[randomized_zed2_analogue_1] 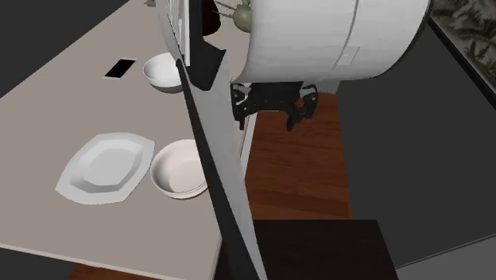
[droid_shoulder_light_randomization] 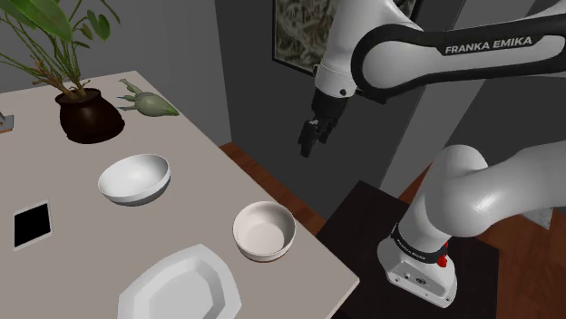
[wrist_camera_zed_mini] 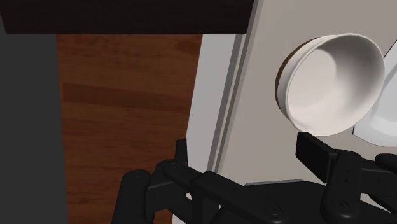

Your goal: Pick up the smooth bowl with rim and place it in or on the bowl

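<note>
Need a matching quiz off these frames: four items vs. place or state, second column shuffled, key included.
Column one:
A. gripper
B. brown-sided bowl
C. angular white plate
D. dark pot

Column two:
1. holds a leafy plant
2. open, in the air beside the table edge
3. round, white inside, sitting near the table's edge
4. flat, at the shoulder view's bottom edge

Pairs: A-2, B-3, C-4, D-1
</note>
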You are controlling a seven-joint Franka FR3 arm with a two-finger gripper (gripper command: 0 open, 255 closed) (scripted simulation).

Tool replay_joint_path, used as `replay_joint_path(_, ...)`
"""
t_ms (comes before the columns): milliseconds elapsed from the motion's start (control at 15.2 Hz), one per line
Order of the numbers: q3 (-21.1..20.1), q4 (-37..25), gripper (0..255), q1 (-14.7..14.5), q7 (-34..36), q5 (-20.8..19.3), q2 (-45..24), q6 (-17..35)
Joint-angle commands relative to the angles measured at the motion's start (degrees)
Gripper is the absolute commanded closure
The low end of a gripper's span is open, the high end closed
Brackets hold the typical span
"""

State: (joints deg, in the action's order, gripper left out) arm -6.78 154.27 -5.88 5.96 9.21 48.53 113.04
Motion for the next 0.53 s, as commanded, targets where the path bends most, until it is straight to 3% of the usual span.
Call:
replay_joint_path(0, -1.8, 2.9, 0, -1.4, 1.4, 2.0, -0.6, 4.2)
replay_joint_path(462, -8.3, 9.3, 0, -6.8, 5.8, 9.2, -7.9, 20.0)
